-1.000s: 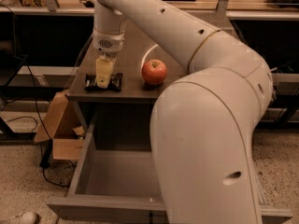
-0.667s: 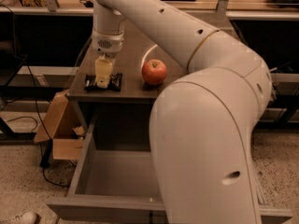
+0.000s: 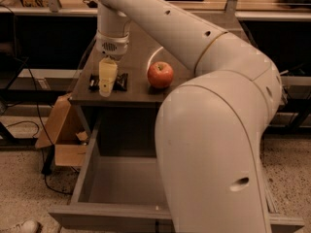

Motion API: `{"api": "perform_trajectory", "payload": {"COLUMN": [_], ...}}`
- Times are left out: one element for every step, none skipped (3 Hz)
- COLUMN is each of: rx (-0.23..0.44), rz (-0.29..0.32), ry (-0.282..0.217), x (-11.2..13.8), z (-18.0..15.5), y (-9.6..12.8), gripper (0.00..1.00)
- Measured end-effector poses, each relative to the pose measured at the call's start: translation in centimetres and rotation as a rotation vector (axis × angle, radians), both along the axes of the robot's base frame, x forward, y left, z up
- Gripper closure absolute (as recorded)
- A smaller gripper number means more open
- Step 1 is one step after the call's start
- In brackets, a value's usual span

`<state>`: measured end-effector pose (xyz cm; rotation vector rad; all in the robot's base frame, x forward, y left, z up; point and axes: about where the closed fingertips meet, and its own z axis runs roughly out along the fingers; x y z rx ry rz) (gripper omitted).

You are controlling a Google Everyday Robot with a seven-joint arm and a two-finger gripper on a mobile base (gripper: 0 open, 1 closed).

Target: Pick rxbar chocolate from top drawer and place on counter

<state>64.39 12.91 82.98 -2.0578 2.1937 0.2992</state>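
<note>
The rxbar chocolate (image 3: 121, 81), a flat black bar, lies on the front left part of the counter (image 3: 141, 52). My gripper (image 3: 106, 89) points straight down onto the middle of the bar and hides its centre; the bar's ends show on both sides of it. The top drawer (image 3: 86, 171) stands pulled open below the counter, and the visible part of its grey inside holds nothing. My arm covers the drawer's right side.
A red apple (image 3: 160, 74) stands on the counter just right of the bar. A brown cardboard box (image 3: 60, 130) sits on the floor left of the drawer, with cables beside it. My large white arm (image 3: 218, 144) fills the right foreground.
</note>
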Motion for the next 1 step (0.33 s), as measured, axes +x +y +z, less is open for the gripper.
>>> {"api": "perform_trajectory", "payload": {"rx": [0.000], "rz": [0.000], "ry": [0.000], "x": [0.00], "z": [0.00], "y": [0.00], "gripper": [0.00]}}
